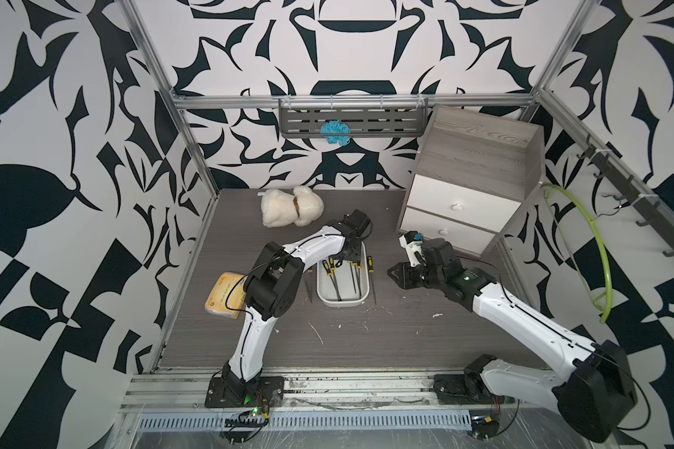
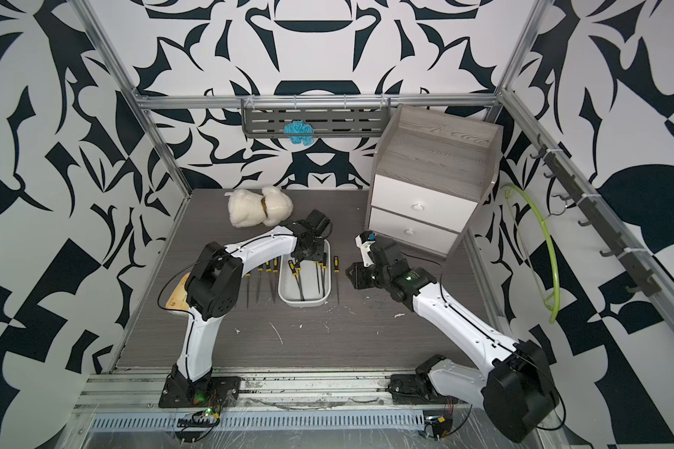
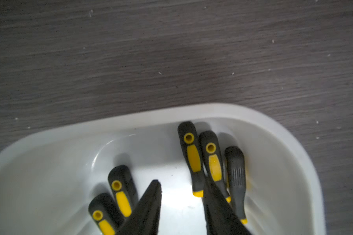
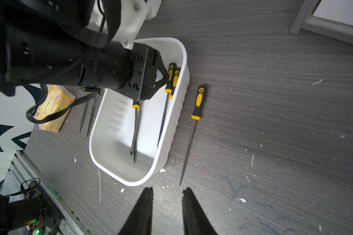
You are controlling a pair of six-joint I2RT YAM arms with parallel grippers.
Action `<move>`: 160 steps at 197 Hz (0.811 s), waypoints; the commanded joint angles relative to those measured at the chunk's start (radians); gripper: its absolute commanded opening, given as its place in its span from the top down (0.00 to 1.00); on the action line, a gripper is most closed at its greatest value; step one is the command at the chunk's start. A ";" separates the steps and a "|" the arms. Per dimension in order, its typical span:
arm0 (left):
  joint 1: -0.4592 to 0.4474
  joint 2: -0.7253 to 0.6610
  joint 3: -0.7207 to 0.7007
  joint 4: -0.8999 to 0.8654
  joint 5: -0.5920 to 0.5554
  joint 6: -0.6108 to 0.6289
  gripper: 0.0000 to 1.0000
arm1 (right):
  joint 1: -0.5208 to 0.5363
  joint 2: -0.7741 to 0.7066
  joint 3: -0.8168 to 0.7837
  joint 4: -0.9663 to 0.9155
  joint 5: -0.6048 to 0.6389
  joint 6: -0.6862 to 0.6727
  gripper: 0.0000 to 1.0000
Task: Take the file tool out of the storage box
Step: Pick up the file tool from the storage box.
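The white storage box (image 1: 343, 302) (image 2: 303, 302) lies mid-table and holds several file tools with black-and-yellow handles (image 3: 193, 158) (image 4: 136, 126). My left gripper (image 3: 180, 183) (image 1: 345, 260) reaches down into the box's far end, open, with bare white floor between its fingers. One finger (image 3: 216, 203) overlaps a file handle (image 3: 214, 162), and the other sits beside two more handles (image 3: 120, 195). Whether either finger touches a file is unclear. My right gripper (image 4: 168, 189) (image 1: 392, 272) hovers open and empty over the table, to the right of the box.
One file (image 4: 192, 130) (image 1: 372, 280) lies on the table right of the box, and others (image 2: 258, 280) lie to its left. A yellow packet (image 1: 226, 295) sits at the left edge, a plush toy (image 1: 290, 206) at the back, and a grey cabinet (image 1: 471, 182) at the back right.
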 commanded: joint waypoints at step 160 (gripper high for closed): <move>0.015 0.067 -0.012 0.004 -0.020 -0.005 0.81 | 0.000 0.021 0.005 0.034 -0.010 0.009 0.70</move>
